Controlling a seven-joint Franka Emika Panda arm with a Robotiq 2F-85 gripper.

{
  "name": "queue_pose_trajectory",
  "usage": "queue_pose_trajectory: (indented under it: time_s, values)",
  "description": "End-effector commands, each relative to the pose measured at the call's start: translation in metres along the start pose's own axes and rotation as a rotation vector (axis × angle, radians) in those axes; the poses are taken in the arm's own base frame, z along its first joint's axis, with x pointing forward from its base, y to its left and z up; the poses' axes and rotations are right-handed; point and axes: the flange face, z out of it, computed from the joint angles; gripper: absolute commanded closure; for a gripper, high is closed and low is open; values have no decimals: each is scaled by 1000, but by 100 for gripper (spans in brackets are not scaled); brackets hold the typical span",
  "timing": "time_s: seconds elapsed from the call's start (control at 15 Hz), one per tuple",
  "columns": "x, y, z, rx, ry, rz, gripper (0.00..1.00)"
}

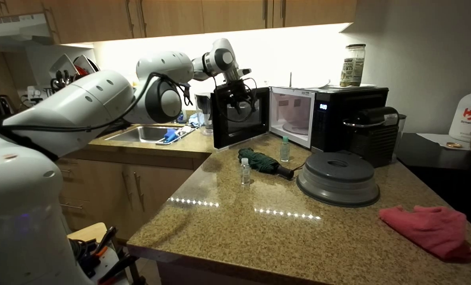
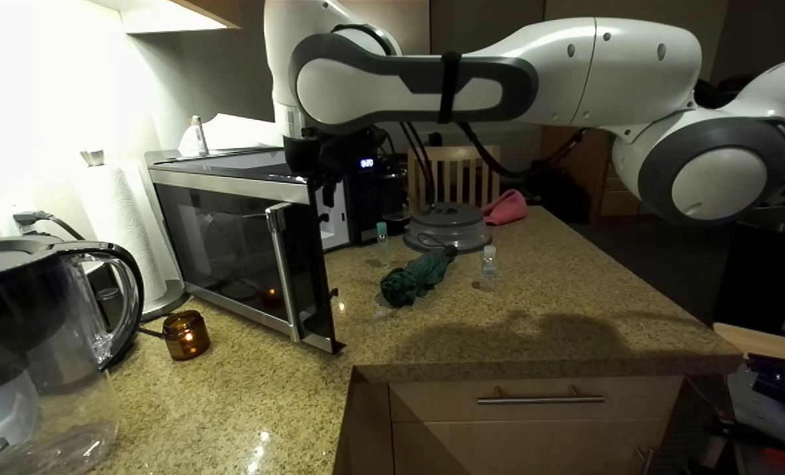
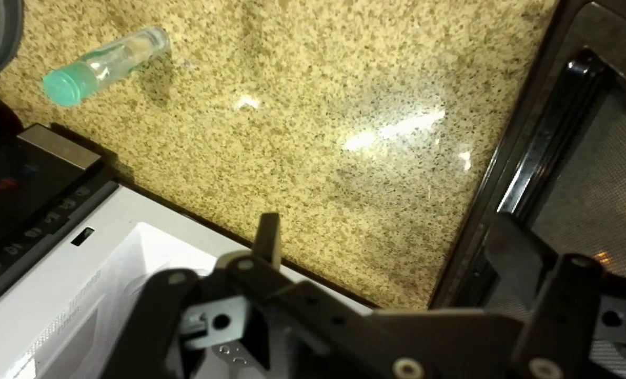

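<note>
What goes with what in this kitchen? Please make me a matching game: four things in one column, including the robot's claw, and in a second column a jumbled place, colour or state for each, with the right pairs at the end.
Things:
1. gripper
2. microwave door
3. cloth
4. green-capped bottle

Descriptions:
A. pink, lying crumpled
B. jaws wide apart
C. upright on the counter
D. standing open, with a long metal handle

Right pairs: 1-B, 2-D, 3-A, 4-C
</note>
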Motion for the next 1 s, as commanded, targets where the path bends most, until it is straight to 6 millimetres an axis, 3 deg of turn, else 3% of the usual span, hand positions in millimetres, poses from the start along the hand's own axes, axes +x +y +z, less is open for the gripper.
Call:
queue_pose_trajectory:
  time_s: [0.0,0.33,0.47,0.93]
  values:
    - [1,-2,-3,15,6,-35,0]
    - [3,10,-4,28,5,5,0]
    - [5,32,-3,20,2,58,0]
    - [9,171,-30,-30,2,381,0]
